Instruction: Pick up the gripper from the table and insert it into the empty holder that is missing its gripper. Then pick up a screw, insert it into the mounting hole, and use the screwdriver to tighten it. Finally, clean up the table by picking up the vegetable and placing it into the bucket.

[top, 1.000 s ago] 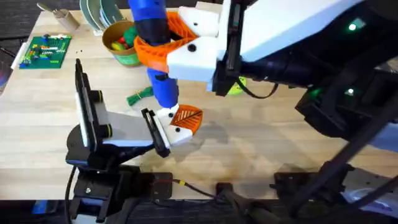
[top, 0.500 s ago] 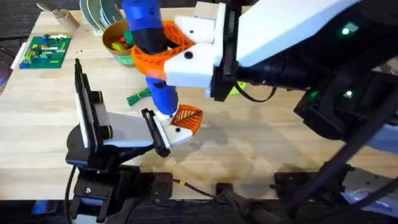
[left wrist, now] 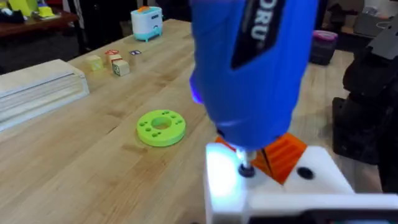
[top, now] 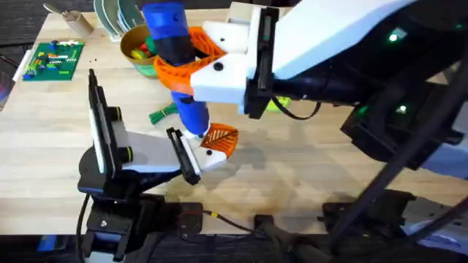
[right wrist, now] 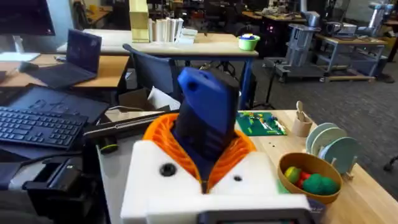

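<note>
My right gripper (top: 183,58) reaches across the table and is shut on the blue screwdriver (top: 179,69), which its orange pads clamp in the right wrist view (right wrist: 205,124). The screwdriver stands nearly upright. Its metal tip (left wrist: 246,169) presses onto the white holder (left wrist: 273,193) at the tip of my left arm (top: 210,147). The orange gripper (top: 221,139) sits in that holder, right beside the tip (left wrist: 287,154). The screw is hidden under the tip. The green vegetable (top: 164,112) lies on the table left of the screwdriver. The bucket (top: 126,45) stands at the back with coloured toys in it.
A bright green ring disc (left wrist: 161,127) lies on the table right of the holder, partly under the right arm (top: 275,105). A green circuit board (top: 53,60) and stacked plates (top: 117,14) sit at the back left. Small blocks (left wrist: 115,64) lie farther off.
The right arm has shifted the screwdriver's top slightly left and to the front, while its tip stays on the holder. The left arm has not moved.
</note>
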